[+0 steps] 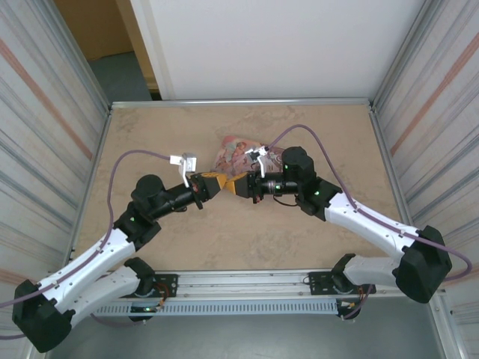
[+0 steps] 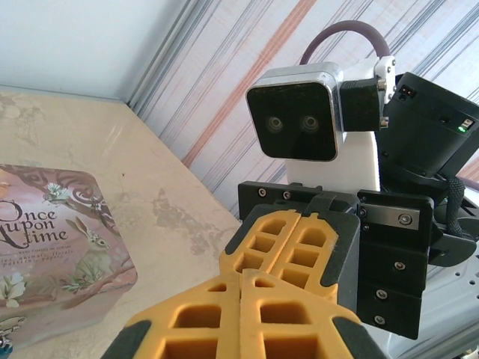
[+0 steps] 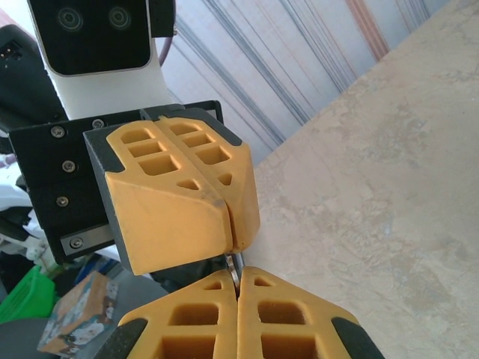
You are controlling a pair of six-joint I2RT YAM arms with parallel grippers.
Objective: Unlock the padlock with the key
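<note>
My left gripper [image 1: 218, 184] and right gripper [image 1: 237, 185] meet tip to tip above the middle of the table, both shut. A thin metal key [image 3: 233, 268] bridges the two pairs of fingertips; one end sits in the seam of my right gripper [image 3: 238, 290] and the other reaches into the left gripper [image 3: 233, 243]. In the left wrist view my left gripper [image 2: 241, 277] hides the key. At that view's bottom left edge, a tiny blue and metal piece by the tin's corner looks like the padlock [image 2: 5, 335], mostly cut off.
A pink illustrated tin [image 1: 233, 153] lies flat just behind the grippers; its lid [image 2: 52, 239] reads "Once upon a time". Striped walls [image 1: 45, 127] close in the left and right sides. A metal rail [image 1: 247, 288] runs along the near edge.
</note>
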